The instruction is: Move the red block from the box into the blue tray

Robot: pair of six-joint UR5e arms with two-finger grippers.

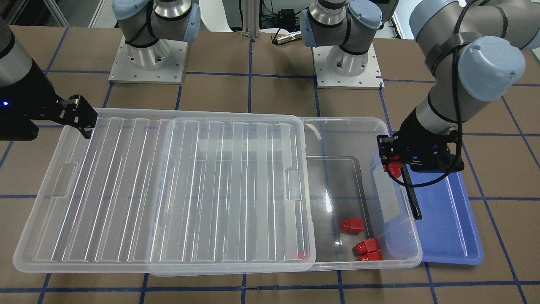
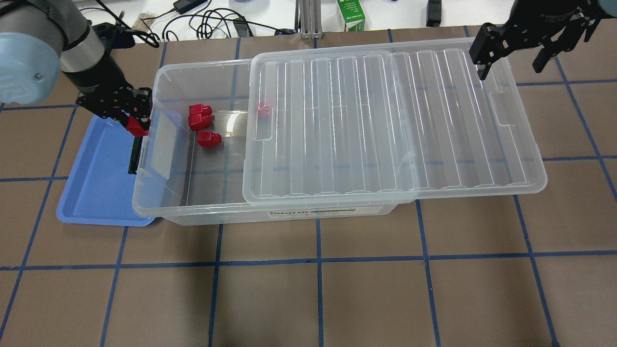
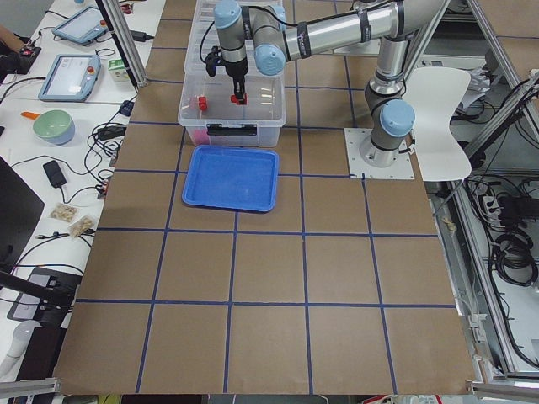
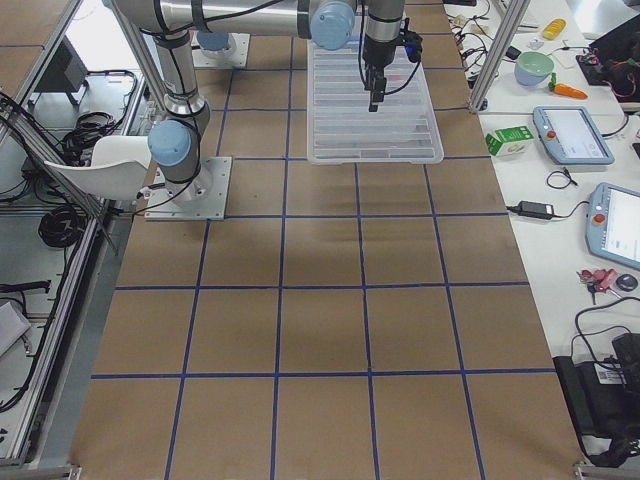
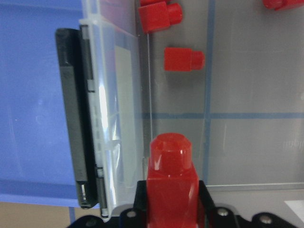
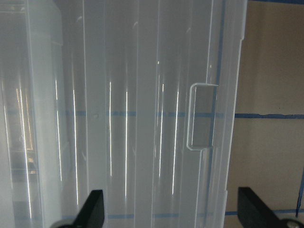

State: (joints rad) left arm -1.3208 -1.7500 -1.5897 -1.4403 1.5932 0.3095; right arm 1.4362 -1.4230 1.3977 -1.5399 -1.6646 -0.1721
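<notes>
Directions are read on the overhead view, 12 o'clock being the far edge of the tabletop [image 2: 308, 289].

We find the box [image 2: 159, 195] lying lengthwise, 9 to 3 o'clock. Its ribbed lid [image 2: 385, 120] sits offset toward 3 o'clock, so the 9 o'clock end is uncovered. The blue tray [image 2: 96, 188] lies flat just beside that end, and the box's rim overlaps the tray's near edge in this view.

The left hand [image 1: 392, 162] hangs over the box's 9 o'clock end wall, above the black latch [image 2: 134, 156]. Its fingers are pinching the red block [image 5: 171, 175], with the stub pointing away from the palm. In the wrist view the block sits just inside the wall line, on the box side. It is clear of the box floor and not in the tray.

Three loose red blocks [image 2: 200, 120] lie on the box floor toward the 10 o'clock corner. Two touch each other and the third lies near them at 5 o'clock. A fourth [image 2: 263, 111] shows faintly under the lid's edge.

The right hand [image 2: 510, 67] is spread wide over the lid's 2 o'clock corner and grips nothing. It does not touch the lid.
</notes>
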